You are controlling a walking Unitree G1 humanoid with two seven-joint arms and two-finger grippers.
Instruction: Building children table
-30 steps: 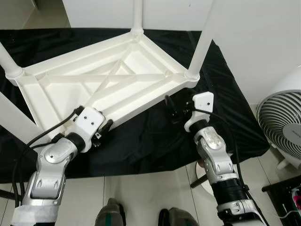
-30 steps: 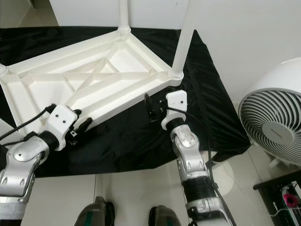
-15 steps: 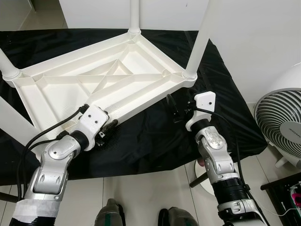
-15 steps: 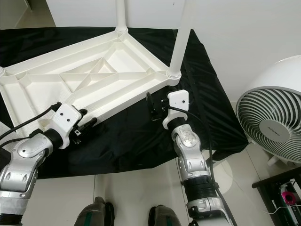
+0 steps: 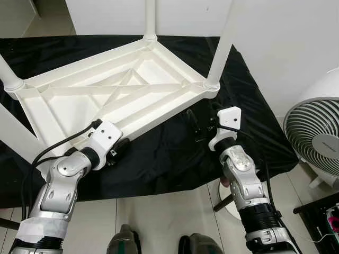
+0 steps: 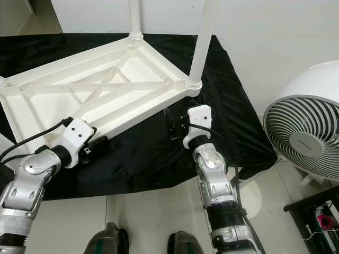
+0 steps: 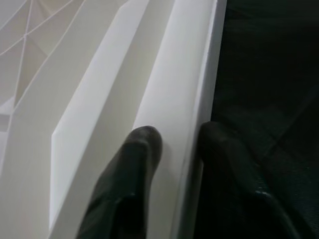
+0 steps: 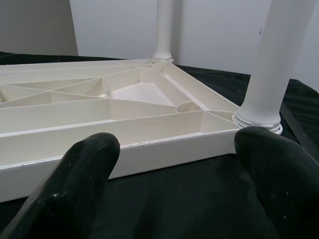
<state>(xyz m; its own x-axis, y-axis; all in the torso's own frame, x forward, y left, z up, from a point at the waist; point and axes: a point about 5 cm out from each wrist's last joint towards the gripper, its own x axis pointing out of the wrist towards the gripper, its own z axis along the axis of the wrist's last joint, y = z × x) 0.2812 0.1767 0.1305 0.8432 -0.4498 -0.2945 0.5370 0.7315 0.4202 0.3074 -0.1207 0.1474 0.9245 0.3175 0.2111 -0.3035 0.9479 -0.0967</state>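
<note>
Overhead, from the head camera, a white table lies upside down on a black cloth, its legs standing up at the corners. The left gripper sits at the table's near rim, while the right gripper hangs just off the near right corner, over bare cloth. A white fan stands on the floor well apart, beyond the right arm.

Closer in, the left wrist view shows what the head camera hides: one black finger lies inside the rim and the other outside it, the pair standing open with the thin white edge between them.

Likewise, the right wrist view shows its fingers spread wide with nothing between them; the table's rim and a corner leg stand just ahead of the tips.
</note>
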